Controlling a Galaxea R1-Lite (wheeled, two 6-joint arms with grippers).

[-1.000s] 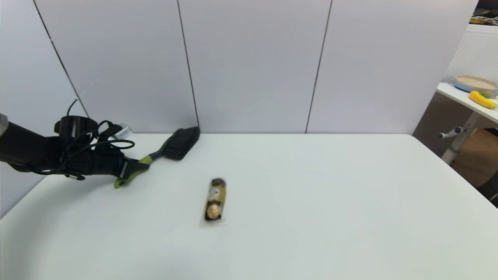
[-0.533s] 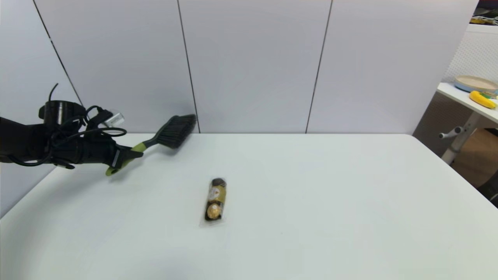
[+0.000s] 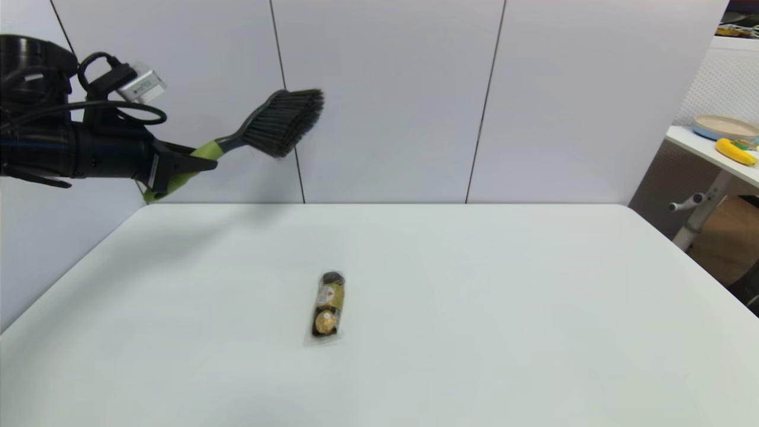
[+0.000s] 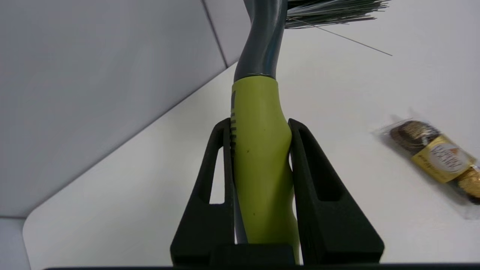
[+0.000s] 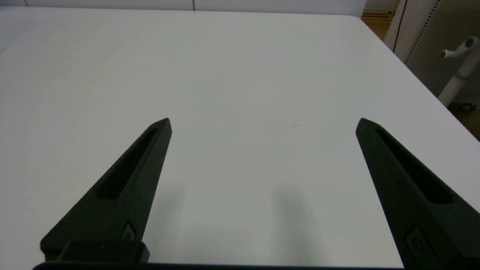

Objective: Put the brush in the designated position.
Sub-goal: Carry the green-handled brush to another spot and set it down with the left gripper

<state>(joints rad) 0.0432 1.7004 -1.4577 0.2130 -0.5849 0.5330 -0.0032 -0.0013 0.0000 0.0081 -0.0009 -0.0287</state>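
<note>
Lime-green handled brush (image 3: 249, 135) is hanging above the table (image 3: 474, 284), clamped in the left gripper (image 3: 195, 161), bristles pointing toward two o'clock; right gripper (image 5: 262, 127) is idling wide.

Gold label on chocolate pack (image 4: 438, 157): lettering present, too blurred to read.

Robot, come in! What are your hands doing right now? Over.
Left gripper shut on brush, held above table. Right gripper open, empty. Chocolate pack mid-table.
</note>
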